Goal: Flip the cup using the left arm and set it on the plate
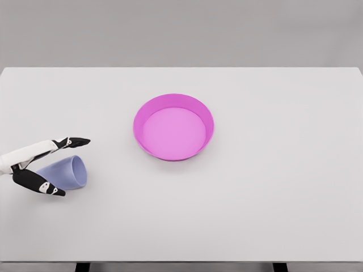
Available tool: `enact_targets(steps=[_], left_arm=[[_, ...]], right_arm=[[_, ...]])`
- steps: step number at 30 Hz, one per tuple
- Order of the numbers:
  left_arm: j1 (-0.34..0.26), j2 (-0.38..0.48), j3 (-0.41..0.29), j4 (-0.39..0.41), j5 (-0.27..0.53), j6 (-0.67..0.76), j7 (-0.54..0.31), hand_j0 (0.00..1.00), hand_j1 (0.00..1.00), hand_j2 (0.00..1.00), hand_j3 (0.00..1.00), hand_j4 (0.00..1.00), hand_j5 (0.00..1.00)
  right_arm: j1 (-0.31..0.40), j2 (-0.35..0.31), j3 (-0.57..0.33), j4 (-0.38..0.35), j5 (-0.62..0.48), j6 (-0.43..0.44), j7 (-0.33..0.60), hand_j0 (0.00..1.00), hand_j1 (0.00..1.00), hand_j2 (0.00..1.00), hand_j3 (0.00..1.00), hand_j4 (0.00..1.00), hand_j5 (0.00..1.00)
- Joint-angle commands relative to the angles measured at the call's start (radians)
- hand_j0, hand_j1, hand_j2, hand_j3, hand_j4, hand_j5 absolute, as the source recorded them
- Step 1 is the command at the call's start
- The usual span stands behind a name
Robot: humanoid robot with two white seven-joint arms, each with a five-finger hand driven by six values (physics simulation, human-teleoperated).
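At the lower left of the frame the cup point(67, 173) lies on its side on the worktop point(272, 198), the left hand point(48, 167) open around it, not yet gripping. Flipping and placing on the plate point(174, 127), mid-frame, remain.

You have one view only, from the head camera, looking down and forward over the white table point(272, 187) from its near edge. It sits far enough back to take in the full tabletop, with grey wall at twelve o'clock.
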Motion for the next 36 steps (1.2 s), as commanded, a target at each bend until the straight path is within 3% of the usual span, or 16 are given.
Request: enact_targets(steps=[1, 5, 19, 36], left_arm=[[0.0, -0.003, 0.001, 0.0, 0.005, 0.002, 0.004, 1.0, 1.0, 1.0, 1.0, 1.0, 1.0], [0.015, -0.005, 0.01, 0.0, 0.012, 0.024, 0.094, 1.0, 1.0, 1.0, 1.0, 1.0, 1.0], [0.058, -0.02, 0.012, 0.001, 0.003, 0.087, 0.094, 1.0, 1.0, 1.0, 1.0, 1.0, 1.0], [0.06, -0.026, 0.01, 0.001, -0.001, 0.123, 0.094, 1.0, 1.0, 1.0, 1.0, 1.0, 1.0]], right_arm=[[0.0, 0.0, 0.0, 0.002, -0.001, 0.0, 0.0, 1.0, 1.0, 1.0, 1.0, 1.0, 1.0], [0.0, 0.0, 0.0, 0.0, 0.001, 0.0, 0.0, 1.0, 1.0, 1.0, 1.0, 1.0, 1.0], [0.0, 0.0, 0.0, 0.0, -0.001, 0.0, 0.0, 1.0, 1.0, 1.0, 1.0, 1.0, 1.0], [0.0, 0.0, 0.0, 0.0, -0.001, 0.0, 0.0, 1.0, 1.0, 1.0, 1.0, 1.0, 1.0]])
